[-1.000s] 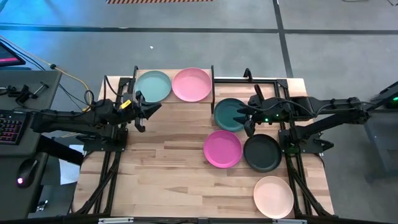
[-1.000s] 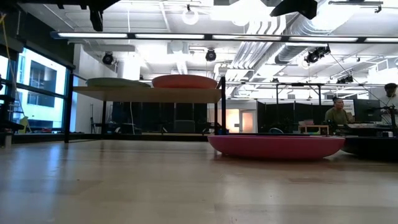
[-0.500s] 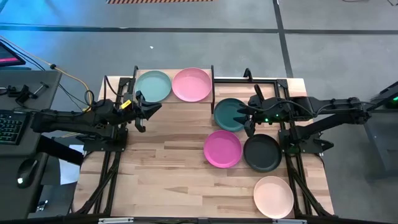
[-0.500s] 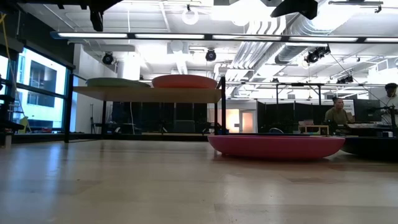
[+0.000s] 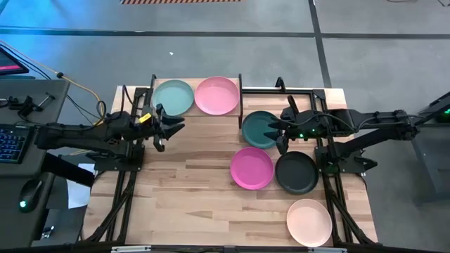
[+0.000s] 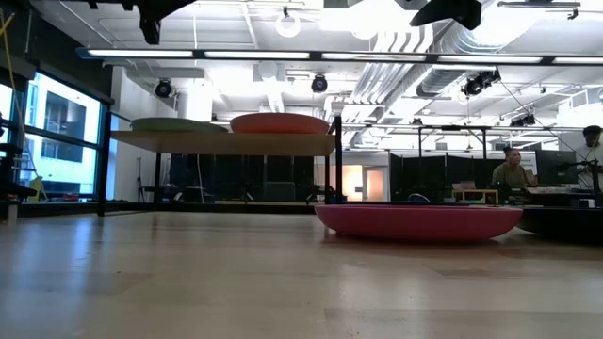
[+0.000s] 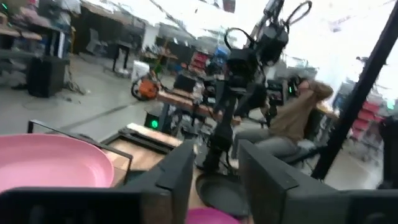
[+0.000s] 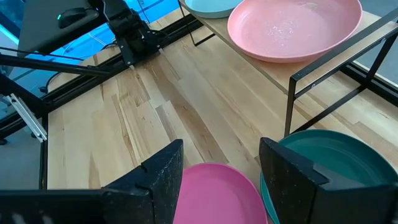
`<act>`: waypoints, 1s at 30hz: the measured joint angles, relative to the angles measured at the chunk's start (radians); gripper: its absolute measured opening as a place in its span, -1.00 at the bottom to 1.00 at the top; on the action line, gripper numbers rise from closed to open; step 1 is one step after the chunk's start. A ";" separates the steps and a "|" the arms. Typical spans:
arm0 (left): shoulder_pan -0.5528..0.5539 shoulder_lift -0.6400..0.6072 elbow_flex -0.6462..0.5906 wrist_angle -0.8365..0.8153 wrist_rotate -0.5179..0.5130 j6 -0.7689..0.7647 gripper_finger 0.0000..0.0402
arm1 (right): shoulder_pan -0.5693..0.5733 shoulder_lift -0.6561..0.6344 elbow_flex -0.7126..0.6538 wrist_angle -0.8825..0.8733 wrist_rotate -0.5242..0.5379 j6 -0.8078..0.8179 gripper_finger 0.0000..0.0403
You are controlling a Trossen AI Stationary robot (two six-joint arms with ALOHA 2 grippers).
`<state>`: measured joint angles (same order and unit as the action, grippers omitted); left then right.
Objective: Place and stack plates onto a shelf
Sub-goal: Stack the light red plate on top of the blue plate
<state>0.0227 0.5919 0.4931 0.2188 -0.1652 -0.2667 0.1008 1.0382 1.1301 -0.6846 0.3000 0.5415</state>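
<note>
A wooden table is seen from above, with two dark robot arms reaching in from either side. The left gripper hangs over the bare wood just in front of the shelf, near the pale teal plate; its jaws are spread apart with nothing between them, and its wrist view shows clear space between the two dark fingers. The right gripper sits over the right edge of the dark teal plate; its jaws are about half open and empty, with the wood and two plate rims visible between its fingers. It does not touch the plate. On the raised light-wood shelf at the table's far edge, the pale teal plate and the light pink plate lie side by side, unstacked. The dark teal plate rests on the table just right of the shelf's black post. In front of it, the magenta plate and the black plate lie next to each other, rims nearly touching. The peach plate lies alone near the front right corner. All are round, shallow and matte, lying flat and upright.
</note>
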 joint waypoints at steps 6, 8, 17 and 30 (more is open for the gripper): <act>0.000 0.066 0.157 -0.271 0.002 0.074 -0.12 | 0.000 0.000 0.000 0.001 -0.016 -0.013 -0.04; 0.000 0.077 0.187 -0.273 0.002 0.097 -0.07 | 0.000 0.000 0.000 0.005 -0.020 -0.027 -0.04; 0.000 0.064 0.222 -0.272 0.002 0.078 -0.04 | 0.079 -0.017 -0.053 0.030 -0.004 -0.036 -0.04; 0.000 0.074 0.222 -0.274 -0.069 0.061 -0.05 | 0.177 -0.222 -0.441 0.518 -0.003 0.154 -0.04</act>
<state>0.0227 0.6659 0.7151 -0.0548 -0.2346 -0.2054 0.2779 0.8163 0.6888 -0.1665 0.2967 0.6956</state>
